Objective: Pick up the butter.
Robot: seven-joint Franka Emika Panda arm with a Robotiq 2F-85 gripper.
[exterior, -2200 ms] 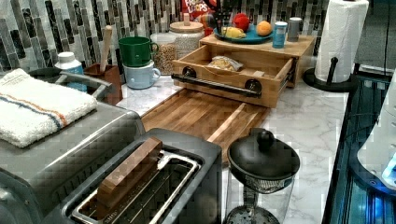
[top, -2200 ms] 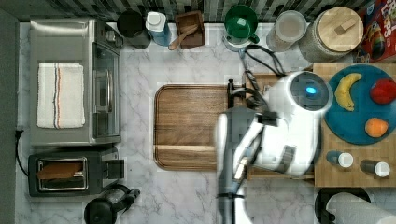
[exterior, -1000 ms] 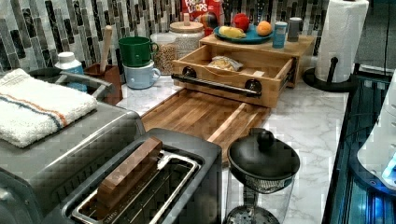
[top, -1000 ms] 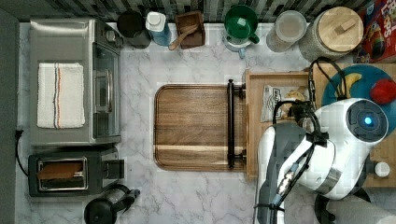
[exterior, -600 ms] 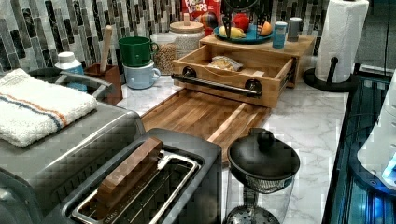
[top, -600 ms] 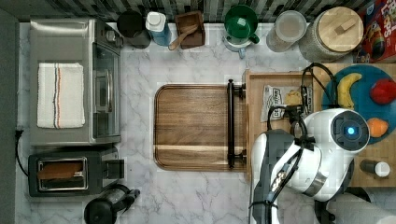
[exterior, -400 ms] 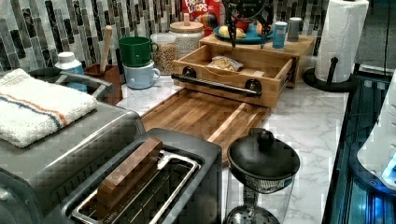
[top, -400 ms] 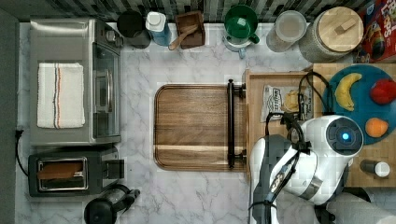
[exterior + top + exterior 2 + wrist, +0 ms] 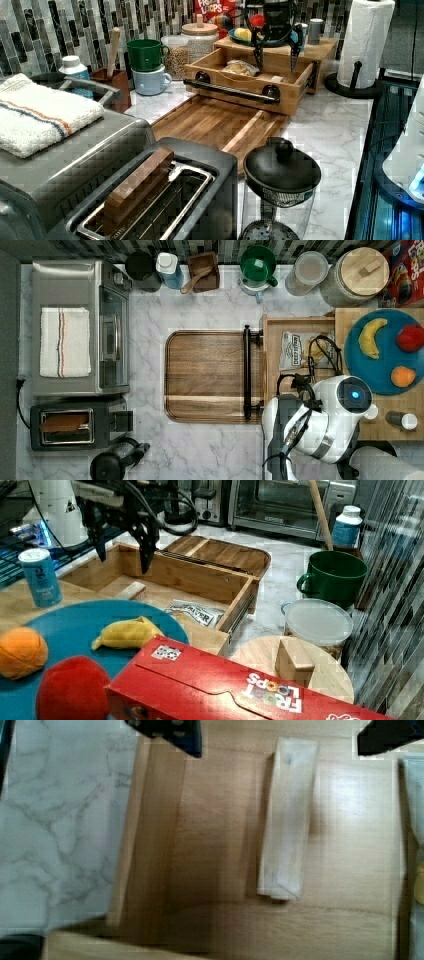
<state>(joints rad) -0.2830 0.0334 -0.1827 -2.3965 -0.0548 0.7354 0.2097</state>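
Note:
The butter (image 9: 289, 817) is a pale cream stick lying flat on the floor of the open wooden drawer (image 9: 200, 580). In the right view the butter (image 9: 131, 590) rests near the drawer's left corner. My gripper (image 9: 123, 550) hangs open just above it, one black finger on each side and nothing between them. The wrist view has the gripper (image 9: 280, 735) straddling the stick without touching it. From the left view the gripper (image 9: 276, 50) points down into the drawer (image 9: 240, 87). In the top view my white arm (image 9: 325, 425) covers that part of the drawer (image 9: 272, 355).
A printed crisp bag (image 9: 295, 350) lies in the drawer beside the butter. A blue plate (image 9: 385, 380) with a banana (image 9: 372, 337), a red fruit and an orange sits on the drawer unit. A shaker (image 9: 42, 577) stands nearby. A wooden tray (image 9: 205, 375) fronts the drawer.
The arm shifted toward the top view's bottom right and settled lower over the drawer. The gripper has come down into the left view above the drawer.

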